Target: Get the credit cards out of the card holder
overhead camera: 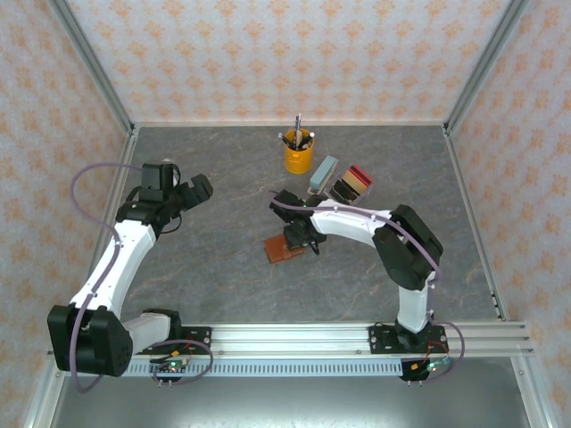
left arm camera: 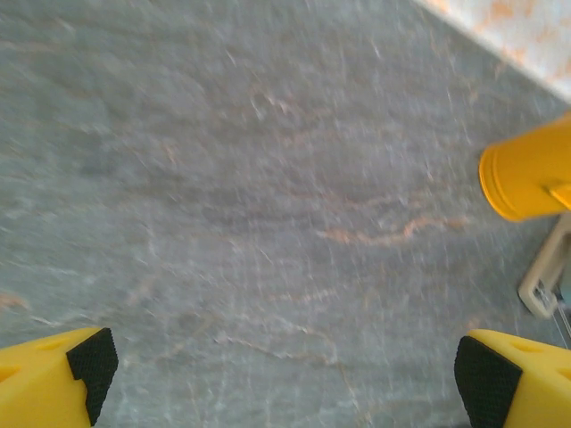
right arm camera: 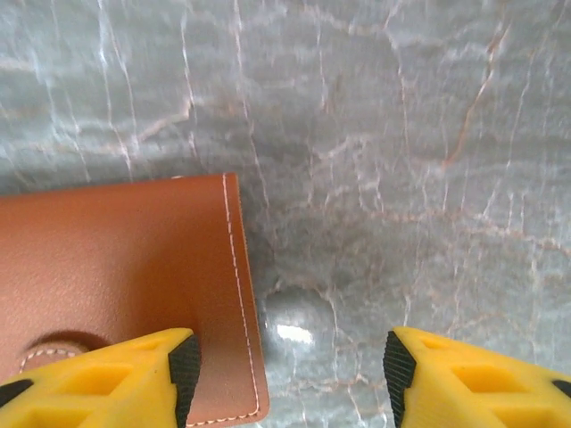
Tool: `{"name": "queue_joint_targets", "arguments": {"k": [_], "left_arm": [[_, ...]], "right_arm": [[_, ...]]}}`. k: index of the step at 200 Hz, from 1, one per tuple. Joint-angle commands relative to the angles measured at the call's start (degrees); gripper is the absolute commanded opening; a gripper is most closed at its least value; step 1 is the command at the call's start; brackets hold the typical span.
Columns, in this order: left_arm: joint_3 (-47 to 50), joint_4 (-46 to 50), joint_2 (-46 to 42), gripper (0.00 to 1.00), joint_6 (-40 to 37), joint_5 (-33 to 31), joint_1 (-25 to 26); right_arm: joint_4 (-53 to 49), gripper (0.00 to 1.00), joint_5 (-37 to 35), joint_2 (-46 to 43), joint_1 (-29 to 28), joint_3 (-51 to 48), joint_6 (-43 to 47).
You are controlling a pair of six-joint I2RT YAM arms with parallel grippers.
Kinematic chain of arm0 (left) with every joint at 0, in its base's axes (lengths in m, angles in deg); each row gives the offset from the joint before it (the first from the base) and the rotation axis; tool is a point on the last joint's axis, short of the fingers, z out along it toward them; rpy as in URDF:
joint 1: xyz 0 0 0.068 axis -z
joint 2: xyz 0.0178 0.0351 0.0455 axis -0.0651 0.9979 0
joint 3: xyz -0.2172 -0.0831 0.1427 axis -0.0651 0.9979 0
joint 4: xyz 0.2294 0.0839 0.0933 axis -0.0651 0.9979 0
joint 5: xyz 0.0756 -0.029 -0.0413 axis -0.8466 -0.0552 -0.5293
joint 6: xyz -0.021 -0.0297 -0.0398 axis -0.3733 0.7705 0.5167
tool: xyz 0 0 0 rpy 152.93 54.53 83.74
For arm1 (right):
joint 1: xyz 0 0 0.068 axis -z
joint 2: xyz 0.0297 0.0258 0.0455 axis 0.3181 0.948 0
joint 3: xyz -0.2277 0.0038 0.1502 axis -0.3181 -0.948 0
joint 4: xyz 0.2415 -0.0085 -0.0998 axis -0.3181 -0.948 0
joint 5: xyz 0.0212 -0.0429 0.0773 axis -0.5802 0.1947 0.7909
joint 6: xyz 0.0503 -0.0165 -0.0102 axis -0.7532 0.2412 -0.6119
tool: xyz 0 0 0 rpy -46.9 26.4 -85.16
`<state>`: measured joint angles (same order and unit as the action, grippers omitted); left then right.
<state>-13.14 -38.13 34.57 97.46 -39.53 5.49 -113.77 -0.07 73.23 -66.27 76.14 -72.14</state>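
The card holder point(overhead camera: 280, 251) is a reddish-brown leather wallet lying shut and flat on the grey table, left of centre. In the right wrist view the card holder point(right arm camera: 125, 267) shows white stitching and a snap tab point(right arm camera: 49, 349) at the lower left. My right gripper point(right arm camera: 285, 379) is open and hovers right over the wallet's right edge. One finger is above the leather, the other above bare table, and nothing is pinched. From above, the right gripper point(overhead camera: 300, 237) sits at the wallet's far right corner. My left gripper point(overhead camera: 200, 189) is wide open over bare table, well left of the wallet. The credit cards are hidden.
A yellow cup point(overhead camera: 299, 153) with pens stands at the back centre and appears as the yellow cup point(left arm camera: 526, 174) at the right of the blurred left wrist view. Beside it lie a pale blue block point(overhead camera: 323, 174) and a small box point(overhead camera: 351, 184) with red and dark contents.
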Motion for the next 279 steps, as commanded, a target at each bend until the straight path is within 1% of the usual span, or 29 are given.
{"name": "queue_joint_targets", "arguments": {"k": [1, 19, 33, 57, 77, 92, 109, 114, 124, 133, 157, 173, 205, 227, 279], "left_arm": [[0.32, -0.61, 2.75, 1.0, 0.16, 7.79, 2.37], [-0.89, -0.57, 6.39, 1.0, -0.93, 9.49, 5.98], [-1.82, -1.73, 9.89, 0.97, -1.37, 12.89, 8.78], [-3.43, -4.34, 16.44, 0.91, -1.49, 17.99, 13.17], [-5.6, -5.5, 21.99, 0.83, -1.49, 20.2, 15.88], [-7.98, -5.66, 26.39, 0.77, -1.92, 22.6, 17.61], [-11.06, -5.03, 31.0, 0.71, -2.55, 23.88, 19.46], [-11.94, -4.81, 32.29, 0.67, -2.8, 24.25, 20.02], [-13.7, -4.06, 34.71, 0.55, -3.36, 25.36, 20.86], [-15.25, -3.21, 36.51, 0.49, -3.81, 25.61, 21.56], [-17.17, -0.83, 40.06, 0.46, -4.47, 23.29, 22.79], [-17.75, 0.97, 41.43, 0.47, -4.87, 21.24, 23.11], [-17.36, 3.15, 41.79, 0.47, -5.61, 20.62, 23.62], [-15.21, 2.78, 40.62, 0.41, -5.3, 21.16, 23.82], [-6.99, -0.71, 35.38, 0.34, -2.26, 24.14, 23.9]], "right_arm": [[3.39, 0.59, -0.92, -6.94, -0.06, -3.4, -3.58], [5.46, 0.6, 1.52, -14.02, 0.08, -8.46, -9.04], [8.51, 0.59, 5.2, -18.13, 0.66, -12.57, -14.31], [15.55, 0.54, 11.25, -21.43, 2.75, -18.25, -23.06], [21.5, 0.49, 15.03, -21.29, 4.43, -21.52, -28.11], [24.16, 0.48, 17.0, -20.18, 5.45, -22.62, -30.09], [26.99, 0.48, 19.44, -18.8, 6.44, -23.56, -31.59], [27.63, 0.48, 20.12, -18.25, 6.65, -23.65, -31.86], [28.42, 0.46, 21.53, -17.05, 6.94, -23.58, -32.11], [28.69, 0.43, 22.61, -16.05, 7.03, -23.25, -32.11], [27.6, 0.4, 23.69, -13.62, 7.2, -22.21, -31.95], [26.98, 0.4, 24.09, -12.57, 7.55, -21.57, -31.94], [25.82, 0.38, 24.49, -11.19, 8.0, -20.64, -31.82], [24.93, 0.35, 24.42, -10.44, 8.22, -19.73, -31.26], [24.48, 0.3, 24.24, -7.0, 8.7, -15.48, -28.48]]}}
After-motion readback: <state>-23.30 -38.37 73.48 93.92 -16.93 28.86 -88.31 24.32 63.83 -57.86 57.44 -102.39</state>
